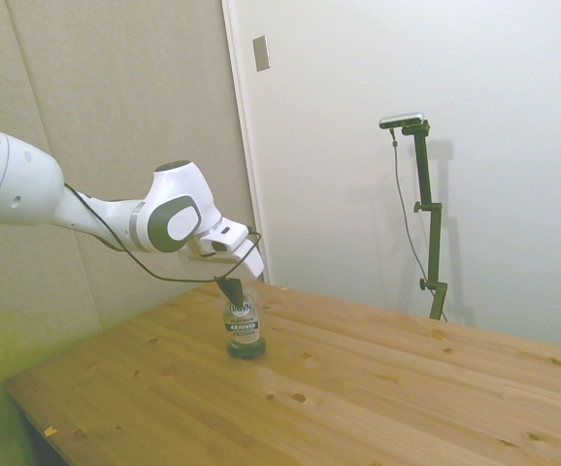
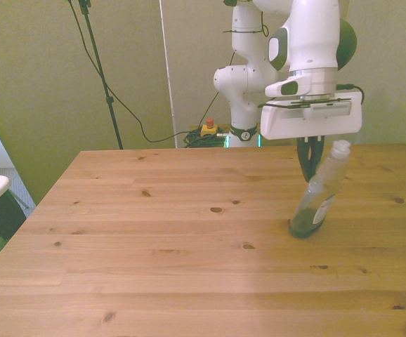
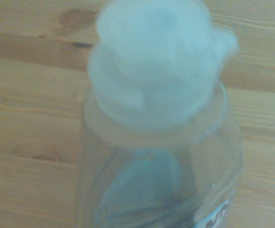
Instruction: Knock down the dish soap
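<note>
Bottle: dish soap [image 2: 320, 193] is being tipped toward the front view's right, with only its base resting on the table [image 2: 154, 239].
Contents: dark green liquid is being held at the bottle's base, as seen in the front view.
Cap: white cap [image 3: 159, 61] is being shown blurred and close in the wrist view, with the clear bottle body below it.
Gripper: gripper [image 2: 310, 156] is being held just beside the bottle's upper part, on the front view's left of the neck; contact cannot be confirmed.
Fingers: dark fingers are being pointed downward; whether they are apart or together cannot be told.
Location: bottle is being kept on the front view's right half of the table; in the side view [image 1: 244, 325] it is standing directly under the gripper [image 1: 230, 288].
</note>
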Motion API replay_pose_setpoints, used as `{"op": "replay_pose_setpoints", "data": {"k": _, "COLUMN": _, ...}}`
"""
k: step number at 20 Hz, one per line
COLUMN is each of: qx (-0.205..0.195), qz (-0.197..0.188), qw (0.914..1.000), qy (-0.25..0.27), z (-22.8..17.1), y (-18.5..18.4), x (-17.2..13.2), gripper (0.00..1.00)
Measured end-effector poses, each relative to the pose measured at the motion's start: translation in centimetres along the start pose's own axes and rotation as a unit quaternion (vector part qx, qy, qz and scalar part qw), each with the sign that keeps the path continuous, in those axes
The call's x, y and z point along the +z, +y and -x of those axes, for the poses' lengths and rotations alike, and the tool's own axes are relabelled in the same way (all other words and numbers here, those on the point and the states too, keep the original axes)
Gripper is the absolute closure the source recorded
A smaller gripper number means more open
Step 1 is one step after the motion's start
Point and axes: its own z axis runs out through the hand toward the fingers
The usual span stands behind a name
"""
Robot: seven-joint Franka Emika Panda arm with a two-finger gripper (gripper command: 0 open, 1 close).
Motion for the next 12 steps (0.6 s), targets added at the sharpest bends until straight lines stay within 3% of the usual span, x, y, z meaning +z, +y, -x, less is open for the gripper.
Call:
{"op": "replay_pose_setpoints", "data": {"k": 4, "qx": 0.012, "qz": 0.000, "qw": 0.9999, "qy": -0.003, "z": 0.3, "y": -2.1, "x": 2.3, "gripper": 1.00}}
{"op": "replay_pose_setpoints", "data": {"k": 12, "qx": 0.033, "qz": 0.008, "qw": 0.9994, "qy": -0.007, "z": -1.0, "y": -2.6, "x": 4.1, "gripper": 1.00}}
